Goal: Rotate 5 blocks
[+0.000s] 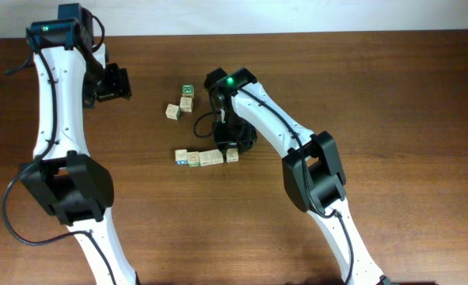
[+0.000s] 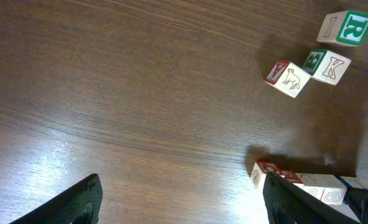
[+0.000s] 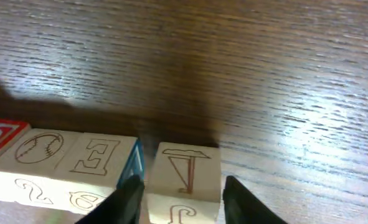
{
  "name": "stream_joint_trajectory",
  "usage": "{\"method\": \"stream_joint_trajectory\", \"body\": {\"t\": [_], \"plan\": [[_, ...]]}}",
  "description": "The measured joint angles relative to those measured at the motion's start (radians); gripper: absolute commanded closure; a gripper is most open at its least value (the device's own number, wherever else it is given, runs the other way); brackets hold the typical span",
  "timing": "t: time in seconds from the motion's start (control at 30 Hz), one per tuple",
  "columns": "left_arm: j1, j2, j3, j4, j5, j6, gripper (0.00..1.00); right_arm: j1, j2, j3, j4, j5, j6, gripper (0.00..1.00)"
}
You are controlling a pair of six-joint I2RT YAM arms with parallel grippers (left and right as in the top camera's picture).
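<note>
Right wrist view: the sailboat-faced block (image 3: 184,177) sits at the end of the row on the table (image 3: 233,62), flanked by the right gripper (image 3: 182,186); whether its fingers (image 3: 129,200) press or merely bracket the block cannot be told. Risk: one finger stands just beside the E block (image 3: 96,158), so any turn may drag that neighbour askew. Left gripper (image 2: 180,186) stands open, empty

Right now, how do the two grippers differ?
The left gripper stands wide open with nothing between its fingers; the right gripper straddles the end block of the row, jaws close beside it, grip unclear. Left is apart from that row; right is at it. Both point down at the table.
</note>
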Motion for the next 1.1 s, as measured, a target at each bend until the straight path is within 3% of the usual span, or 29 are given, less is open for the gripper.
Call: {"method": "stream_joint_trajectory", "body": {"t": [0.23,0.43,0.47,0.7,0.87,1.1], "plan": [[0.000,0.000,0.000,0.000,0.000,0.000,0.19,0.000,0.000,0.012,-0.008,0.000,0.000,0.56],[0.000,0.000,0.000,0.000,0.000,0.000,0.20,-0.017,-0.008,0.331,-0.090,0.000,-0.011,0.55],[0.000,0.000,0.000,0.000,0.000,0.000,0.25,-0.020,-0.011,0.358,-0.097,0.000,-0.012,0.55],[-0.043,0.000,-0.086,0.016,0.114,0.000,1.00,-0.080,-0.013,0.373,-0.160,-0.002,-0.042,0.56],[-0.162,0.004,-0.298,0.139,0.137,-0.014,1.00,-0.258,-0.013,0.373,-0.172,0.004,-0.084,0.56],[-0.290,0.005,-0.518,0.308,0.136,-0.117,1.00,-0.295,-0.013,0.373,-0.172,0.035,-0.096,0.55]]}}
